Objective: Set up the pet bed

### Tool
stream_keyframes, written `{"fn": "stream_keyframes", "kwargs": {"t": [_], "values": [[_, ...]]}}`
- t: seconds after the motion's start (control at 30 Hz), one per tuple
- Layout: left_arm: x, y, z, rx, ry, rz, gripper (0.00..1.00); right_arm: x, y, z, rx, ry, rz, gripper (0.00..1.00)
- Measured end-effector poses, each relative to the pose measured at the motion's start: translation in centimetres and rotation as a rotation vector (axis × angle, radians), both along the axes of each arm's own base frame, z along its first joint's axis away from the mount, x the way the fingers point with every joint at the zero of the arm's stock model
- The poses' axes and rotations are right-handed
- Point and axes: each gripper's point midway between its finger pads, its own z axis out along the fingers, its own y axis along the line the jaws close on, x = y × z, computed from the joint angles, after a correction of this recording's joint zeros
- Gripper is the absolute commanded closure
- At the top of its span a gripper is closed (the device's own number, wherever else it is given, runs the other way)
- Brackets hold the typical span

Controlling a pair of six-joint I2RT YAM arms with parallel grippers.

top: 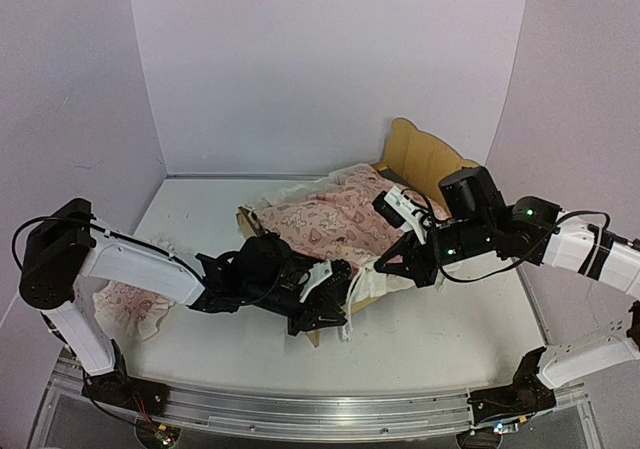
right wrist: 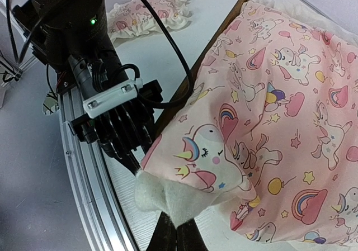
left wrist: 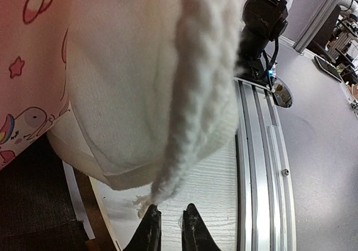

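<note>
Blanket (top: 335, 219), pink unicorn print, covers the pet bed (top: 425, 159), which sits just beyond both arms; right gripper (right wrist: 178, 231) is pinched tight on its white corner; left gripper (left wrist: 170, 226), jaws narrowly apart and empty, hangs just by its dangling white cord.

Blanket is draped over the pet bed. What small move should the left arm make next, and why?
Probably nudge the left gripper forward onto the white cord and close. Its jaws stand slightly apart just short of the cord, gripping nothing, while the right gripper pinches the blanket by its edge.
</note>
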Motion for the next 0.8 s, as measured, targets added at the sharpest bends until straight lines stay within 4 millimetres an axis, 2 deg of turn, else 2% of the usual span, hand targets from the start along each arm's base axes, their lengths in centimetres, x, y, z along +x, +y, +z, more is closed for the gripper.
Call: {"fn": "stream_keyframes", "kwargs": {"t": [0.1, 0.37, 0.5, 0.67, 0.8], "values": [[0.2, -0.1, -0.6, 0.010, -0.004, 0.007, 0.87, 0.0, 0.1, 0.1, 0.003, 0.000, 0.003, 1.00], [1.3, -0.7, -0.8, 0.006, -0.048, 0.039, 0.91, -0.1, 0.1, 0.2, 0.007, 0.004, 0.007, 1.00], [2.0, -0.6, -0.9, 0.016, -0.074, 0.077, 0.86, -0.1, 0.1, 0.2, 0.007, 0.004, 0.007, 1.00], [2.6, -0.6, -0.8, 0.017, -0.098, 0.104, 0.85, -0.1, 0.1, 0.2, 0.009, 0.004, 0.009, 1.00], [2.4, -0.8, -0.7, 0.009, -0.109, 0.101, 0.90, -0.2, 0.1, 0.3, 0.011, 0.004, 0.011, 1.00]]}}
